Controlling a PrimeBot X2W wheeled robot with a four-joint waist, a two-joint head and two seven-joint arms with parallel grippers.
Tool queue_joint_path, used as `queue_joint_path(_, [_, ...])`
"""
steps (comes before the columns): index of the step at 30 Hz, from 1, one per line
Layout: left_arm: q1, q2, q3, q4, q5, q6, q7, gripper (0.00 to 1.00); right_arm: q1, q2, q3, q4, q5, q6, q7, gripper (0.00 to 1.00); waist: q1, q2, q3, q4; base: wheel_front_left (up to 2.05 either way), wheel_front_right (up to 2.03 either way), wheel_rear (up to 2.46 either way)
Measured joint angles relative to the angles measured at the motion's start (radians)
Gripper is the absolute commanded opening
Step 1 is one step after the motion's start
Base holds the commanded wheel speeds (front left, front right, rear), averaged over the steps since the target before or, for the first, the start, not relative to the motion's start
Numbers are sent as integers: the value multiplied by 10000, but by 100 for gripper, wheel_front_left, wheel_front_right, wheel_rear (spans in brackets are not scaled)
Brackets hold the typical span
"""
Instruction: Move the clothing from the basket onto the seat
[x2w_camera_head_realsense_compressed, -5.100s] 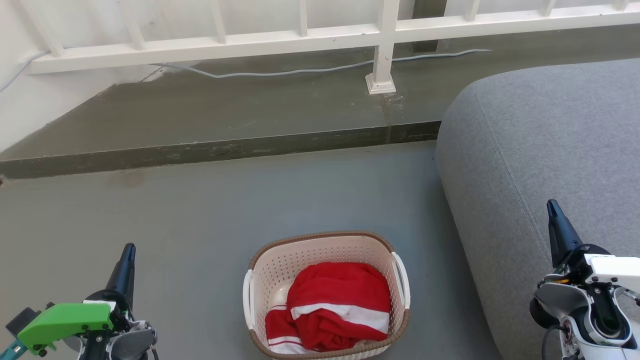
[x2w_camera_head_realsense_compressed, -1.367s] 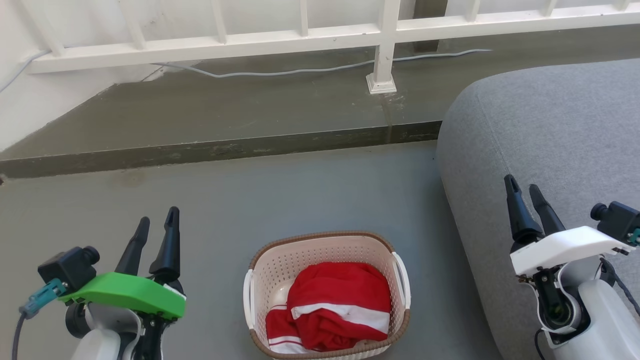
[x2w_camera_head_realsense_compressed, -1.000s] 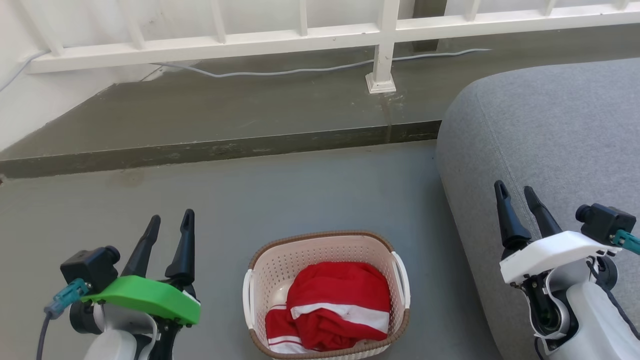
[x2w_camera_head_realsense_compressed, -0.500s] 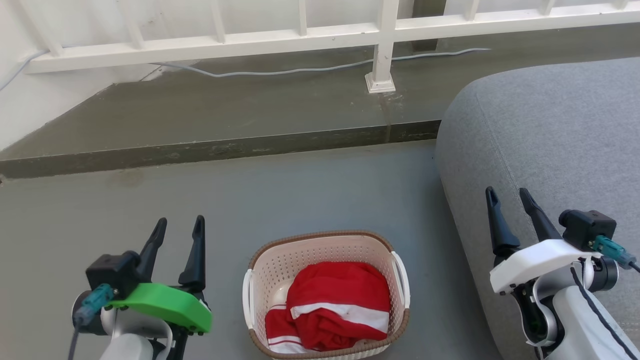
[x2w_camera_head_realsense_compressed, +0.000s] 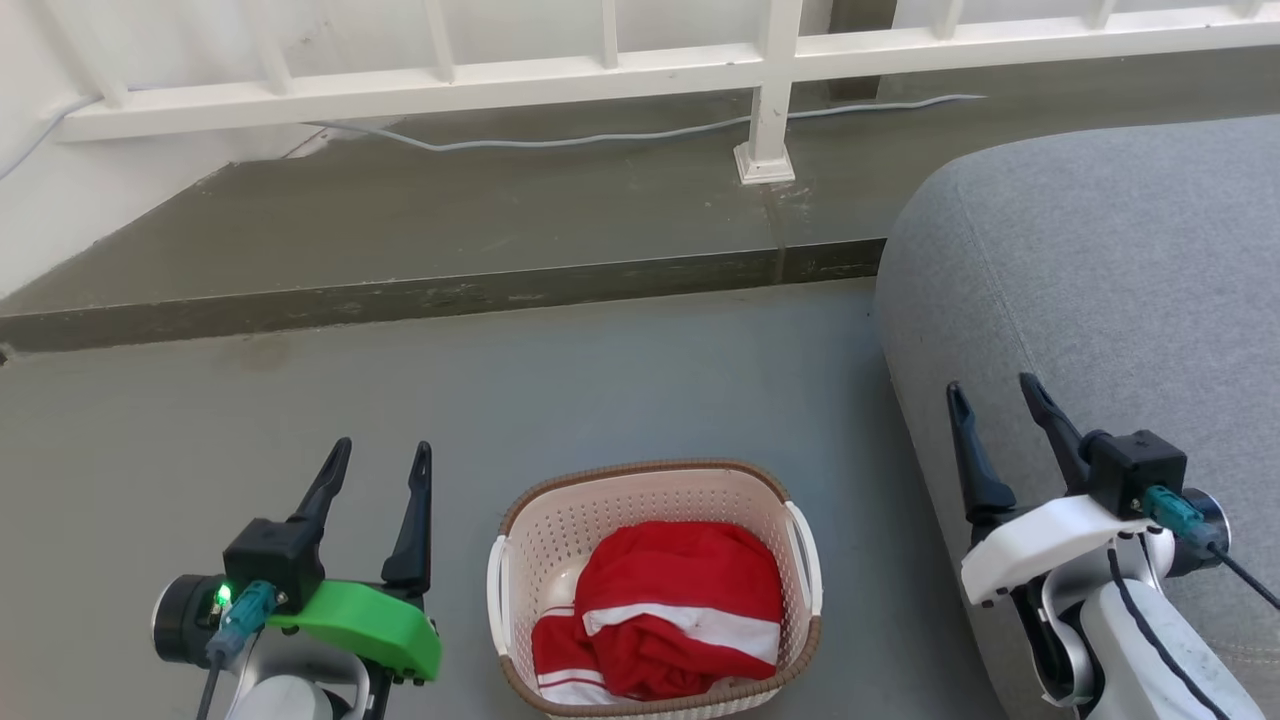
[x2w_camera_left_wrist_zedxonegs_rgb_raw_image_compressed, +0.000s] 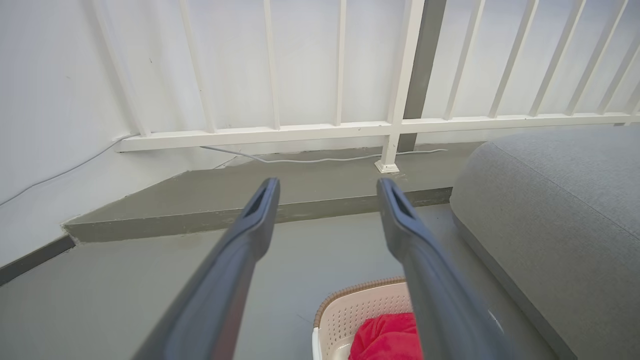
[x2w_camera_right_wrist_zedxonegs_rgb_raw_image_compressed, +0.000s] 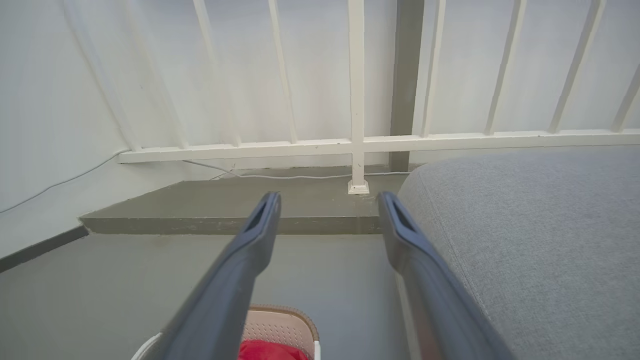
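"Head view first: how do the grippers stand?"

"The left gripper (x2w_camera_head_realsense_compressed: 385, 447) hangs over the grey floor (x2w_camera_head_realsense_compressed: 600, 380) just left of the basket (x2w_camera_head_realsense_compressed: 640, 468), fingers spread, nothing between them and touching nothing. The right gripper (x2w_camera_head_realsense_compressed: 990, 386) is spread the same way and empty, in front of the seat's (x2w_camera_head_realsense_compressed: 1100, 250) rounded edge. I can't tell whether it brushes the fabric."

"And the clothing?"

"The clothing (x2w_camera_head_realsense_compressed: 680, 600) lies bunched in the basket, red with a white stripe across the top fold. The basket stands on the floor between the two grippers, with the seat just to its right."

"What has changed?"

"Five seconds ago each gripper showed a single finger, edge-on. Since then both wrists have rolled, so each pair of fingers shows side by side. In the last half second the left gripper has drifted toward the basket and the right has come inward too. Basket and clothing have not moved."

"Anything hard to read?"

"The basket's near rim is cut by the bottom edge. A striped piece is tucked under the top fold, so I can't say how many garments there are. In the left wrist view the basket (x2w_camera_left_wrist_zedxonegs_rgb_raw_image_compressed: 350, 292) is cut off at the bottom and partly hidden behind a finger (x2w_camera_left_wrist_zedxonegs_rgb_raw_image_compressed: 425, 280), while the right wrist view shows a sliver of red (x2w_camera_right_wrist_zedxonegs_rgb_raw_image_compressed: 270, 351)."
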Motion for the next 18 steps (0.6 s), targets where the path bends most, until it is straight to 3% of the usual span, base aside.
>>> queue_joint_path(18, [0,2,-6,245,136,155,4,100,0,15,-59,173,-232,12,-77,100,0,0,62,23,0,0,0])
